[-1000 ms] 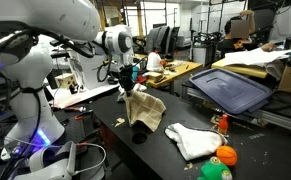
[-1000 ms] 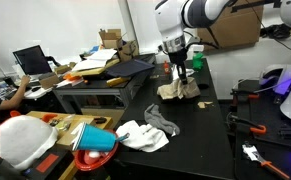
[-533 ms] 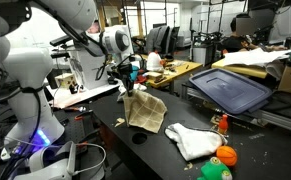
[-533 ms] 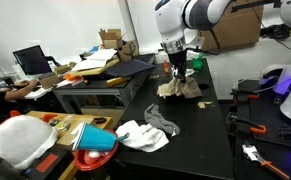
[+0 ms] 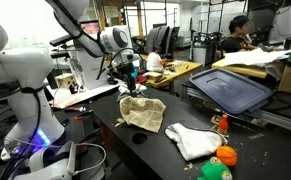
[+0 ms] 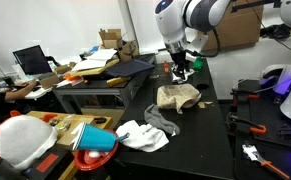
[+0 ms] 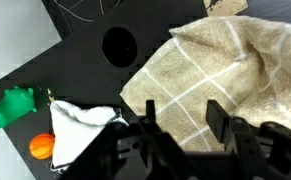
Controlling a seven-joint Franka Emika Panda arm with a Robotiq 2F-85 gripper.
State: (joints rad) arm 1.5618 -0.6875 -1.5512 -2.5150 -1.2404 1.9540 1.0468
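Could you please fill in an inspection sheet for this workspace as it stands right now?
Surface: black tabletop with a round hole, bare patches between the items.
Job's things: tan cloth with a pale grid pattern, lying rumpled on the table and not held.
Clutter: crumpled white cloth, orange ball and green toy, all apart from the tan cloth.
Grippers: Robotiq gripper, jaws open, above the tan cloth and holding nothing.
Cables: loose white leads beside the robot's base.
Surroundings: cluttered lab benches; a person seated at the back.
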